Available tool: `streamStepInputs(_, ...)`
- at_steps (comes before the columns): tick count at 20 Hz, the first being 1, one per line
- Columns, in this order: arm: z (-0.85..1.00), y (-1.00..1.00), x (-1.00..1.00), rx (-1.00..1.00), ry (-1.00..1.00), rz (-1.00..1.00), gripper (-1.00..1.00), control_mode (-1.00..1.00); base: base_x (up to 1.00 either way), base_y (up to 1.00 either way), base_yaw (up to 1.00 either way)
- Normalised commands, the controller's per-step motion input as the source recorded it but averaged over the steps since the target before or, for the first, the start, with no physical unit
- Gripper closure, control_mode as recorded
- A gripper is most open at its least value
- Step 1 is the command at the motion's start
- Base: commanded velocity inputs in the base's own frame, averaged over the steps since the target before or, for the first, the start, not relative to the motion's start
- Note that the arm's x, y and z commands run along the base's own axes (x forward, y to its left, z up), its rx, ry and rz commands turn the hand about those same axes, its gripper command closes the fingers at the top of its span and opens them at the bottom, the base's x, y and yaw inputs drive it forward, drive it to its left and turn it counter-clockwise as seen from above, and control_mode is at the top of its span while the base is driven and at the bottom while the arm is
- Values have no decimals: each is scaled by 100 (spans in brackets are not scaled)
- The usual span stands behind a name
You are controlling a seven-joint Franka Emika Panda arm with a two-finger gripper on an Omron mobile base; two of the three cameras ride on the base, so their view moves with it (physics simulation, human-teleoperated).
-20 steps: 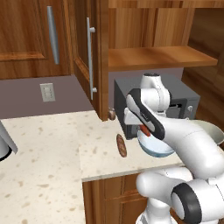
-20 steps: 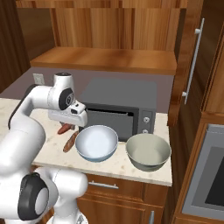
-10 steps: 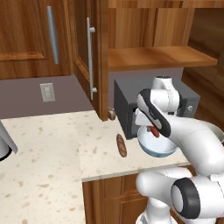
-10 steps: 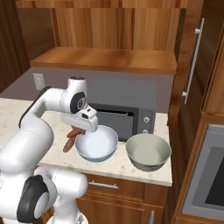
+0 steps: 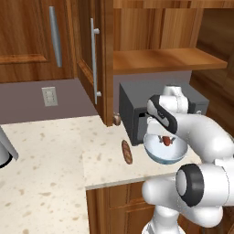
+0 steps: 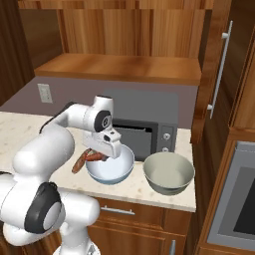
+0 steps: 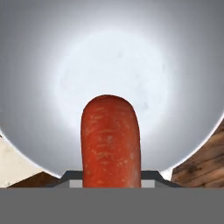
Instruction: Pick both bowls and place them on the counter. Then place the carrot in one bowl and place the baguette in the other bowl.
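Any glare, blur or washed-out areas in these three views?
Hand view: a bright washed-out patch on the white bowl floor behind the carrot; carrot texture sharp. Left base view: evenly lit, soft shadow beside the baguette. Right base view: no blur, grey-green bowl crisp.

Hidden and cut-off parts around the white-and-blue bowl

The carrot (image 7: pixel 110 142) is cut off by the grey band along the hand view's lower edge, between the finger tips; the white-and-blue bowl (image 7: pixel 39 65) is cropped on top and both sides. From the left base, the arm covers the bowl's (image 5: pixel 157 155) far rim, most of the carrot (image 5: pixel 167 141) and the grey-green bowl. From the right, the baguette (image 6: pixel 77 164) is almost wholly in view
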Motion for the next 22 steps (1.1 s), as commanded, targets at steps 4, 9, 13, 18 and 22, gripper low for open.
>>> streamStepInputs(4, -35, -12, 0, 0, 18, -12, 100, -100, 0, 0, 0)
streamStepInputs(9, -30, -6, 2, 0, 13, -11, 100, -100, 0, 0, 0)
streamStepInputs(13, -23, -7, 3, 0, 8, -9, 100, -100, 0, 0, 0)
streamStepInputs(18, -21, -9, 7, 0, 9, -8, 100, -100, 0, 0, 0)
streamStepInputs(22, -22, -5, 5, 0, 5, -6, 100, -100, 0, 0, 0)
